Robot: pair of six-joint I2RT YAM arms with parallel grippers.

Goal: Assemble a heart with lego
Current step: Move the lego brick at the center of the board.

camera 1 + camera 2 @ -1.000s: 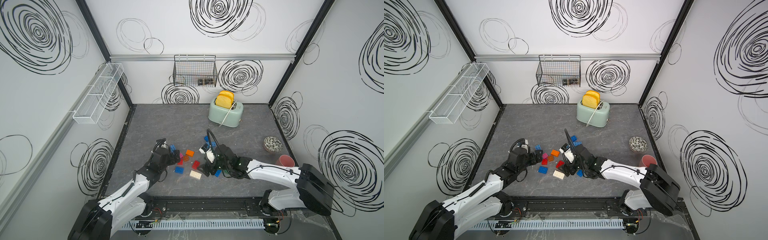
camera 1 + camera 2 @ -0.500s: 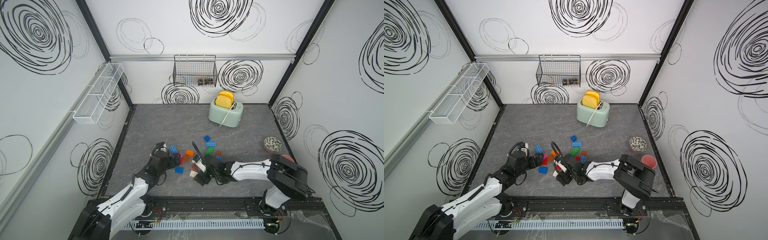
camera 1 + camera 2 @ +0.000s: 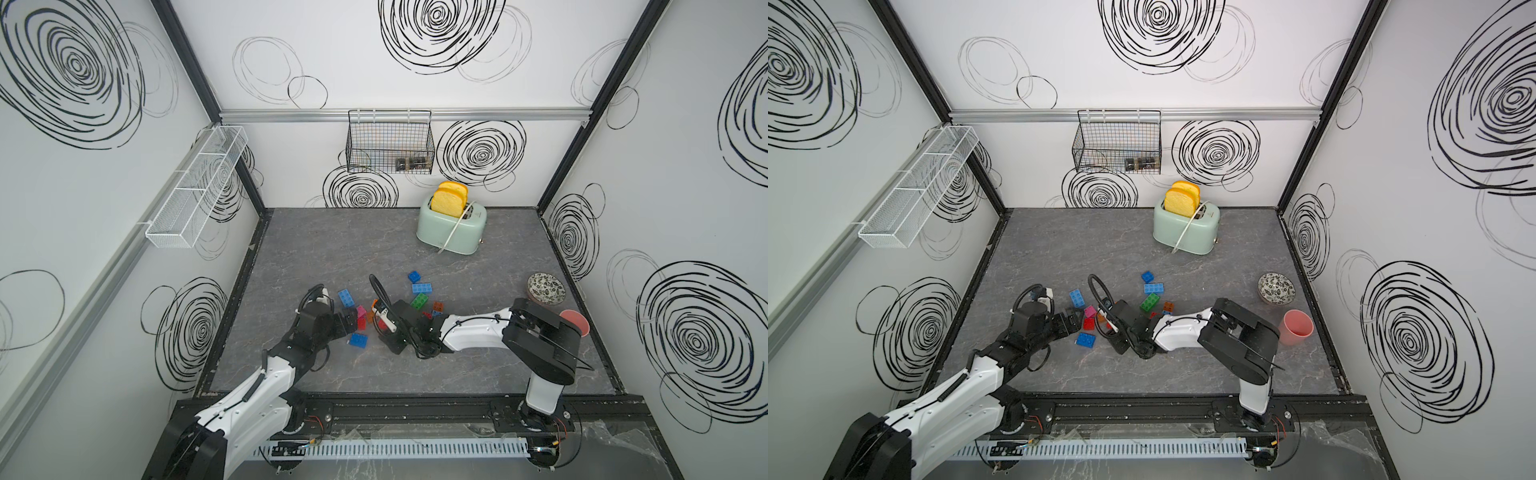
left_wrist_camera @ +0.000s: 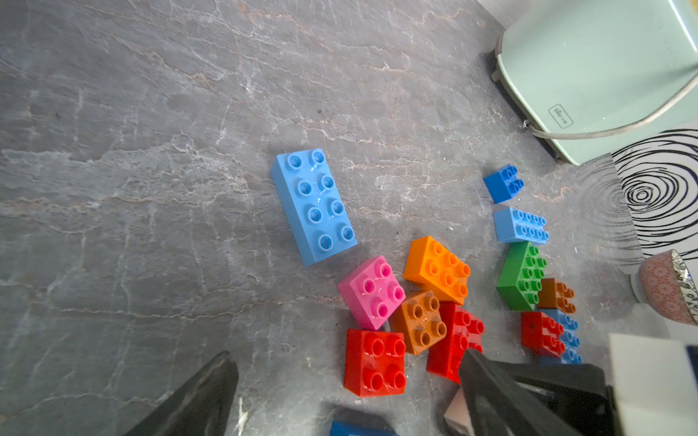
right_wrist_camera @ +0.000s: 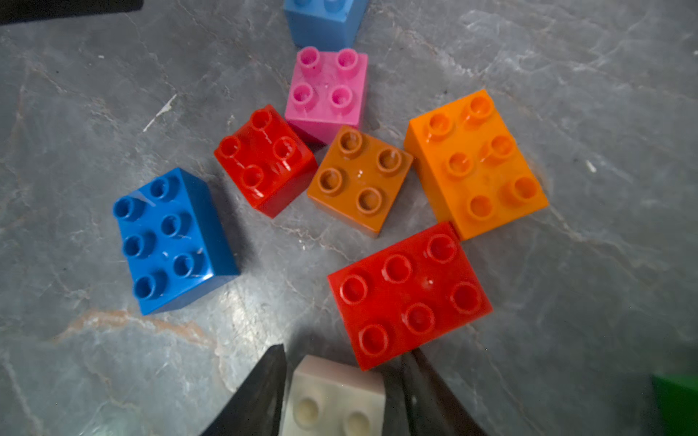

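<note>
Lego bricks lie loose on the grey floor. A pink (image 5: 326,88), a red square (image 5: 264,160), a brown (image 5: 359,177), an orange (image 5: 476,162) and a red oblong brick (image 5: 409,294) cluster together, with a blue brick (image 5: 173,241) beside them. My right gripper (image 5: 345,351) straddles a white brick (image 5: 336,396); one finger touches it, and a slim dark gap shows at the other. My left gripper (image 4: 347,356) stands wide open, low over the red square brick (image 4: 374,362). A light blue long brick (image 3: 345,298) lies farther back. Green (image 3: 419,300) and blue bricks (image 3: 421,288) sit behind the right arm.
A mint toaster (image 3: 451,232) with bread stands at the back. A patterned bowl (image 3: 545,287) and a pink cup (image 3: 575,326) sit by the right wall. A wire basket (image 3: 390,145) hangs on the back wall, a white rack (image 3: 195,195) on the left wall.
My right arm has swung left and nearer, uncovering the green and blue bricks, and now sits over the white brick. The left arm has barely moved.
</note>
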